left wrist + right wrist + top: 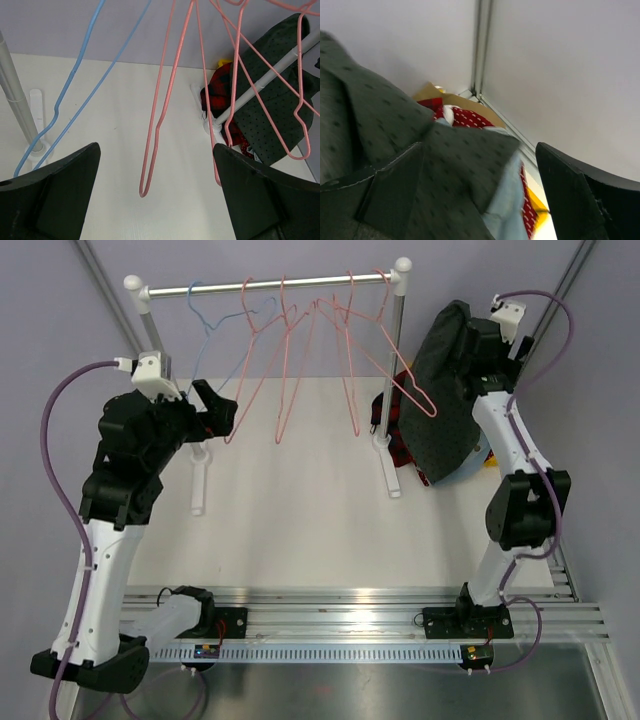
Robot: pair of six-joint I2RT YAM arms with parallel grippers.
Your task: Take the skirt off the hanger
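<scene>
Everything's looking evenly lit, with soft bright light coming from overhead, so the table [300, 510] is only catching faint shadows. Glare is blowing out the metal rail [350, 618] at the bottom of the top view. The right wrist view is running soft, with the skirt [380, 125] blurring at lower left.

One blue hanger [75, 70], four pink hangers [159, 125] — one rack [300, 282], one skirt [445, 390]

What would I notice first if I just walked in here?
A big dark dotted skirt bunches up beside the right end of the rack. Along the rail, a row of bare pink hangers and one blue hanger dangle above the white table.
</scene>
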